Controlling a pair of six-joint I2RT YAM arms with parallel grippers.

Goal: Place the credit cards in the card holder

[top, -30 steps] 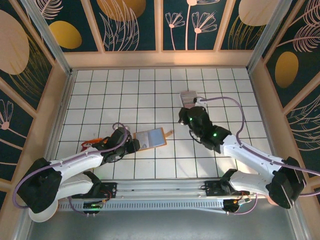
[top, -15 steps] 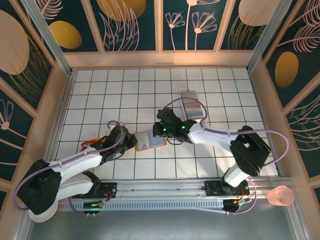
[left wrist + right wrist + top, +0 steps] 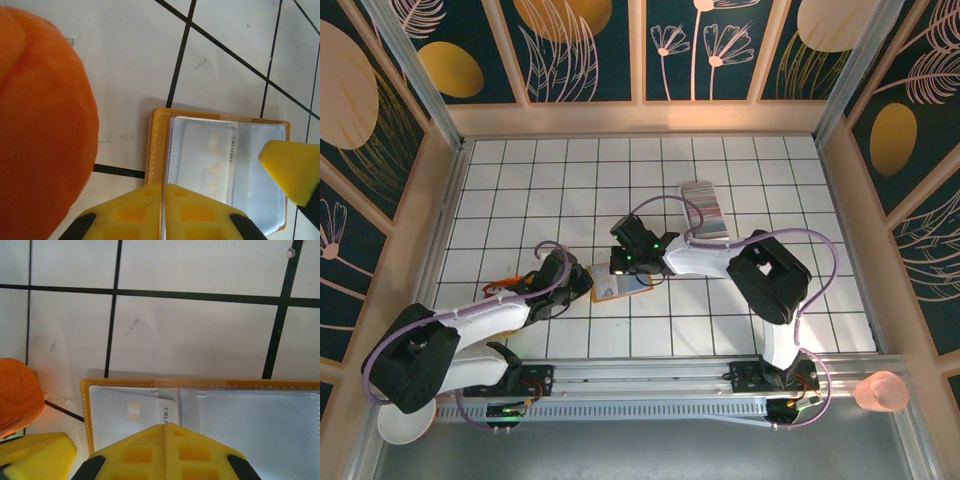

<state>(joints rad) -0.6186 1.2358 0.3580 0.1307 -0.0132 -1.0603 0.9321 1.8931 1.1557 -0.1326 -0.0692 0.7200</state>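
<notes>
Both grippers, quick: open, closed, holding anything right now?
Left gripper: fingers shut on the edge of the card holder.
Right gripper: fingers shut over a credit card in the holder; whether they grip it cannot be told.

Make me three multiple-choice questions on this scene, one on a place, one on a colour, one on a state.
1. Where does the row of credit cards lie from the card holder? A near-left B far-right C inside it
2. The holder's rim is: A black B blue C tan-orange
3. The holder is: A open flat B clasped shut C standing on edge
Answers: B, the top view shows the row beyond the holder, to the right; C, both wrist views show a stitched tan-orange edge; A, its pale inside faces up.
</notes>
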